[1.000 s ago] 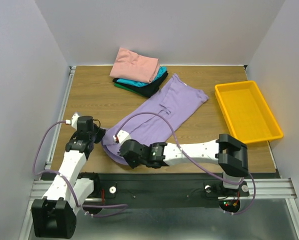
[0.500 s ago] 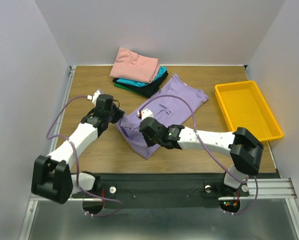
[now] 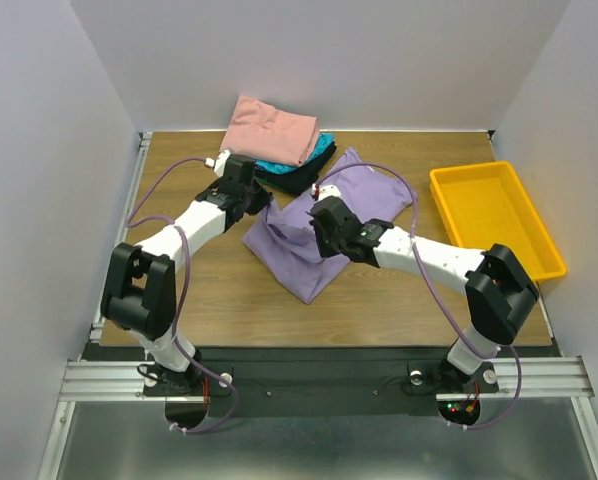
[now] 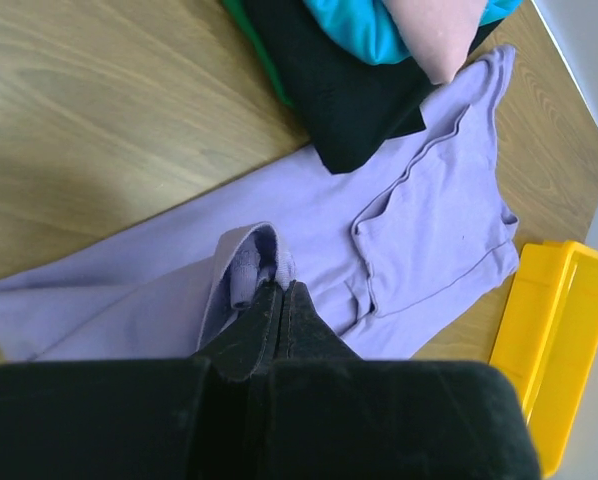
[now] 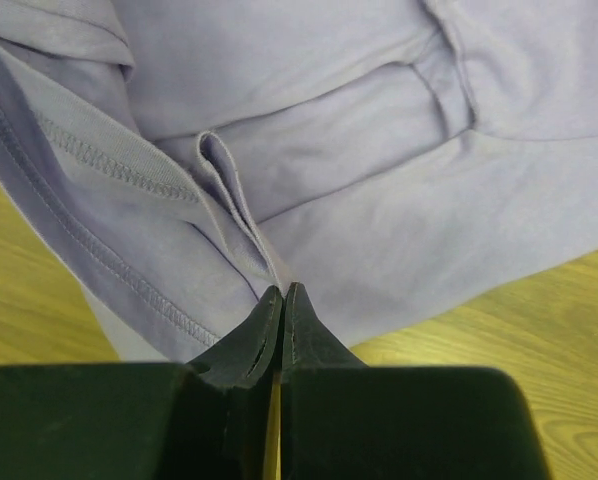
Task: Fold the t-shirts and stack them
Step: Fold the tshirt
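Note:
The light purple t-shirt (image 3: 304,250) lies mid-table, its near part lifted and doubled back toward the far side. My left gripper (image 3: 266,205) is shut on its hem, seen pinched at my fingertips in the left wrist view (image 4: 279,285). My right gripper (image 3: 319,220) is shut on a fold of the same shirt (image 5: 379,220), pinched at the tips in the right wrist view (image 5: 282,290). A stack of folded shirts stands at the far edge: salmon-pink (image 3: 272,128) on top, then teal (image 3: 301,160), black (image 3: 299,180) and green (image 3: 241,170).
A yellow plastic tray (image 3: 494,222) sits at the right side of the table; its end also shows in the left wrist view (image 4: 559,340). The stack (image 4: 359,60) lies just beyond the left gripper. White walls close in the table.
Both grippers have carried the shirt's near hem from the table's front edge toward the far side, folding the shirt over itself. The arms have stretched out.

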You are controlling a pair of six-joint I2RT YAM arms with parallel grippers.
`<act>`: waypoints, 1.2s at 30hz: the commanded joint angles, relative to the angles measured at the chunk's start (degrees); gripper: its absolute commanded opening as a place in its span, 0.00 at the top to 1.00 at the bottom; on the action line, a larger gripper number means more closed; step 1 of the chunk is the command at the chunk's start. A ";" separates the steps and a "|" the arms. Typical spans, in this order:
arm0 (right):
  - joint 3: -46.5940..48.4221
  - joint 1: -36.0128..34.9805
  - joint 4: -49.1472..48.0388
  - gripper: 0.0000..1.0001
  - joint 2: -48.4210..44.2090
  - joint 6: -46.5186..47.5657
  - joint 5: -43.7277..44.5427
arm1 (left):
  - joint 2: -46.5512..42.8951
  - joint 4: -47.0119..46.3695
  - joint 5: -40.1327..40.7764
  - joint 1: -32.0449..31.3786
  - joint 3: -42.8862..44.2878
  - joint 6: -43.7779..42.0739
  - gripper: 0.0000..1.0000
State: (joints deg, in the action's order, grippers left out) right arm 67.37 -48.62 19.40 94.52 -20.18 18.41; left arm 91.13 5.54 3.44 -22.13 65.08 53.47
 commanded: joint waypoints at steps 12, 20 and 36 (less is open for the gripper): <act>-0.14 9.68 0.82 1.00 1.89 1.20 -2.60 | 15.30 -0.71 -2.56 -2.48 15.25 -1.71 1.00; 0.56 12.32 1.17 0.97 5.41 -0.21 -2.33 | 19.34 0.69 -2.48 -3.01 19.20 -2.85 1.00; 1.62 11.89 2.49 0.00 -1.79 2.08 -5.31 | 5.12 2.90 -0.46 -5.82 12.72 -8.65 0.02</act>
State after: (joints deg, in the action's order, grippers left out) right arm 68.58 -36.34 22.48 97.51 -19.86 17.45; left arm 106.48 8.45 0.56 -28.08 81.84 47.05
